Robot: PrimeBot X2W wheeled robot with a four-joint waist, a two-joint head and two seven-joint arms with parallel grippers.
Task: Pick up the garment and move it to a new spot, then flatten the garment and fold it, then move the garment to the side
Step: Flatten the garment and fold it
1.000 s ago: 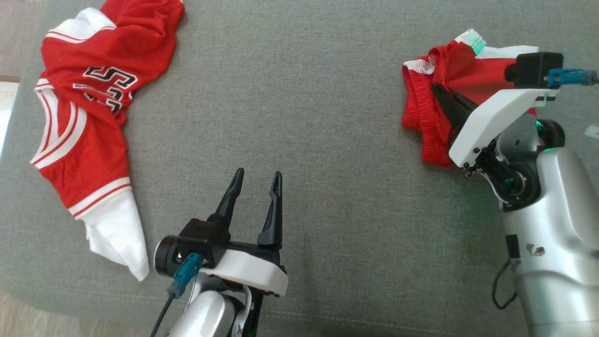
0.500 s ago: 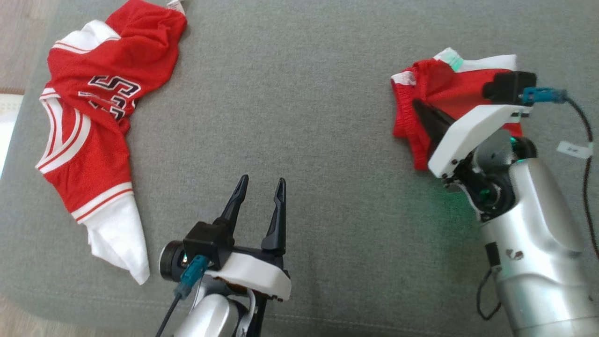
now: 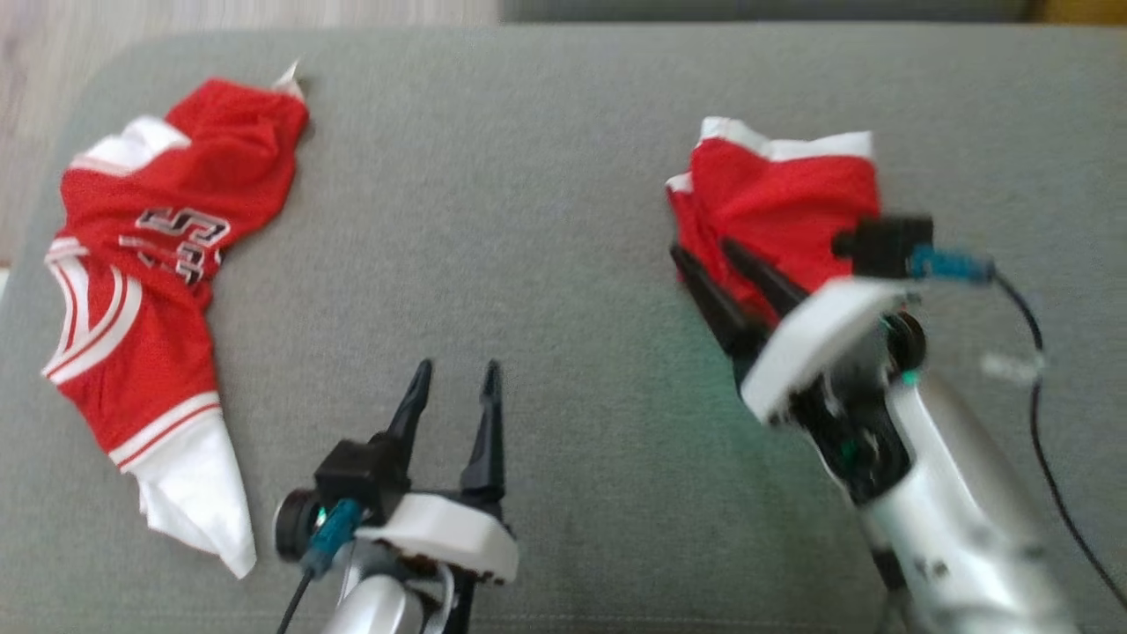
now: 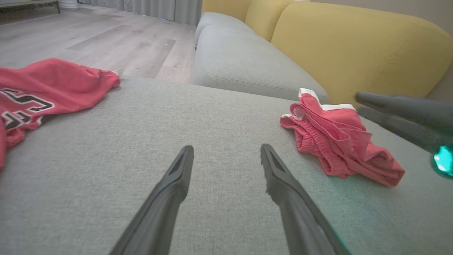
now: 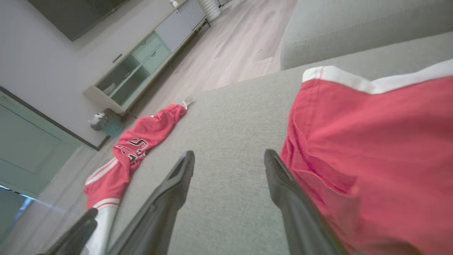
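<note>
The right gripper has its two dark fingers spread wide with nothing between them. It sits at the near left edge of the red shorts, and whether a finger touches the cloth cannot be told. The shorts, trimmed in white, lie in a crumpled, folded bundle on the right half of the grey cushion, toward its far edge. The left gripper is also spread and empty, above the cushion's near edge around its middle, well apart from both garments. A red and white jersey lies rumpled along the cushion's left side.
</note>
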